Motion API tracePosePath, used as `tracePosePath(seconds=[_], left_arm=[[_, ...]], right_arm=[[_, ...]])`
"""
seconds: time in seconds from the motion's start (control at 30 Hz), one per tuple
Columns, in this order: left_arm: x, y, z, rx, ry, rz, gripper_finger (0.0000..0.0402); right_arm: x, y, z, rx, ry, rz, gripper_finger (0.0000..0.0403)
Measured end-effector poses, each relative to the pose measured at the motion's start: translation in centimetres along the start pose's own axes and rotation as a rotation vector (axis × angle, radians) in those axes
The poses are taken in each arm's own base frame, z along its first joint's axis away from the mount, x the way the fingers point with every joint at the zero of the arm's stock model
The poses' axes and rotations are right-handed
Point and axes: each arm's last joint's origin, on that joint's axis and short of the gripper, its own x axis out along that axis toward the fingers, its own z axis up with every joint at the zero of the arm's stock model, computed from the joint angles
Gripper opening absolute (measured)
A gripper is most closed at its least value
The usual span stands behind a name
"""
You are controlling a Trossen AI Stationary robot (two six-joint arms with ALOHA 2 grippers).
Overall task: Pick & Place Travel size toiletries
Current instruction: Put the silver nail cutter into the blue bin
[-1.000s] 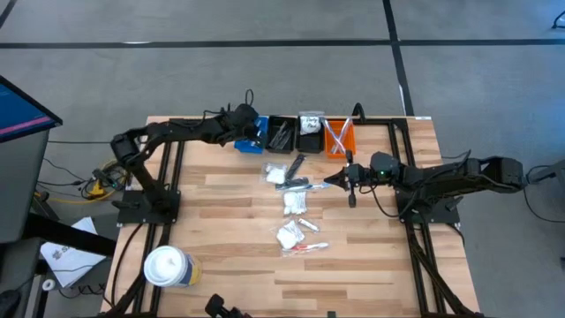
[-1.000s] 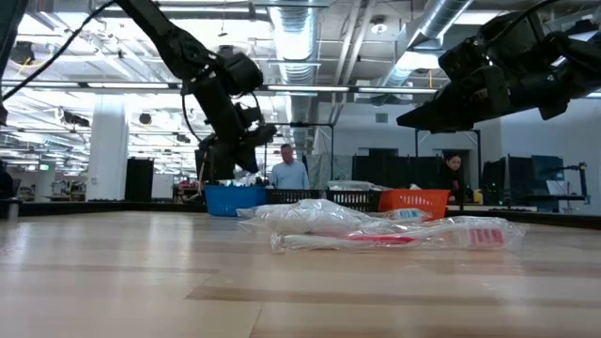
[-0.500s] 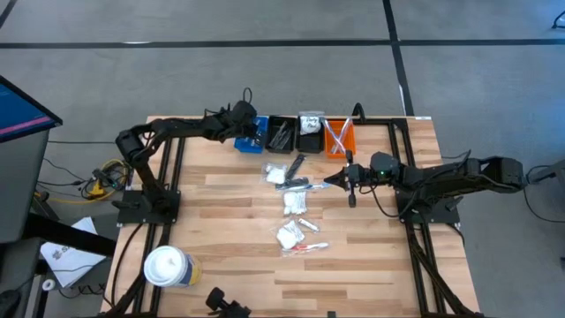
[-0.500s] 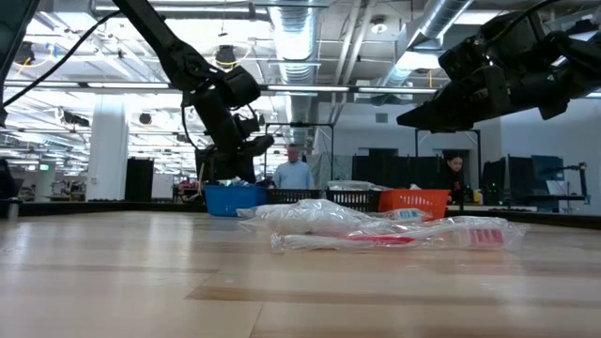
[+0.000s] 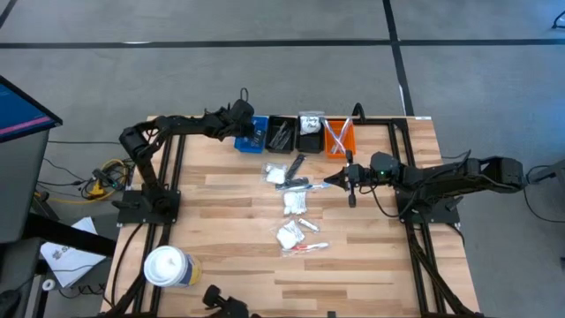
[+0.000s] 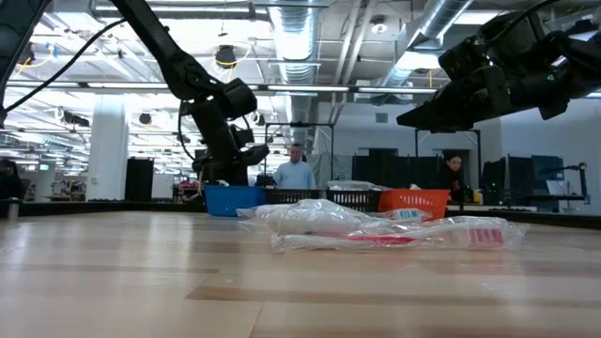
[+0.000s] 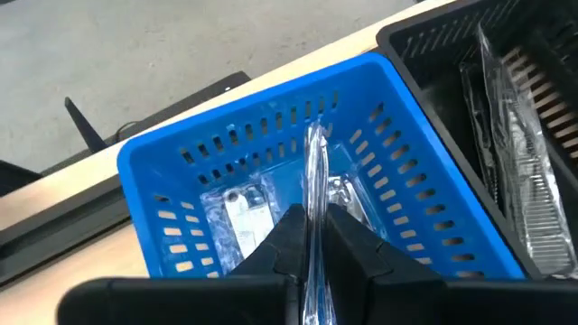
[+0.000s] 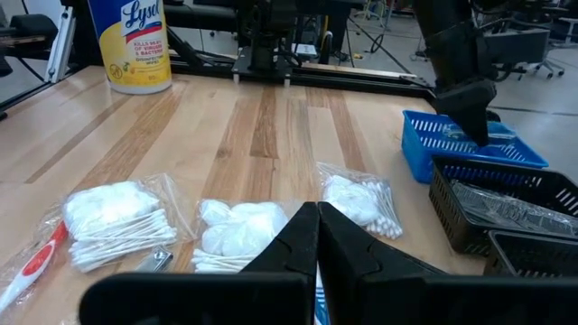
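My left gripper hangs over the blue bin at the table's far edge, shut on a slim clear plastic packet. Another clear packet lies on the bin's floor. More travel size toiletries, clear sachets of white swabs and a red stick, lie loose mid-table and also show in the low view. My right gripper hovers shut beside that pile with nothing in it. My left gripper pinches the slim clear packet between its two fingers, at the packet's near end. The fingers slant down from the table's left side and lie along the packet. Its free end sticks out past the fingertips over the blue bin's inside, lifted clear.
Two black bins and an orange bin stand in a row right of the blue one. A white tub with a yellow label stands near the table's front left. People stand in the room behind the table.
My left gripper has sunk toward the blue bin with the clear packet still between its fingers, drifting a little toward the table's left edge. My right gripper has kept still.
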Motion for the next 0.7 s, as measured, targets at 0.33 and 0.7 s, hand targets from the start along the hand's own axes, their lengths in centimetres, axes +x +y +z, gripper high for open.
tracePosePath(seconds=[0.33,0.7], left_arm=[[0.15,0.8,-0.17,-0.029,0.047,-0.014,0.0014],[0.14,0.7,-0.22,-0.026,0.053,-0.028,0.0051]], right_arm=[[0.0,0.0,-0.02,0.0,0.002,0.0,0.0],[0.0,0.0,-0.02,0.0,0.002,0.0,0.0]])
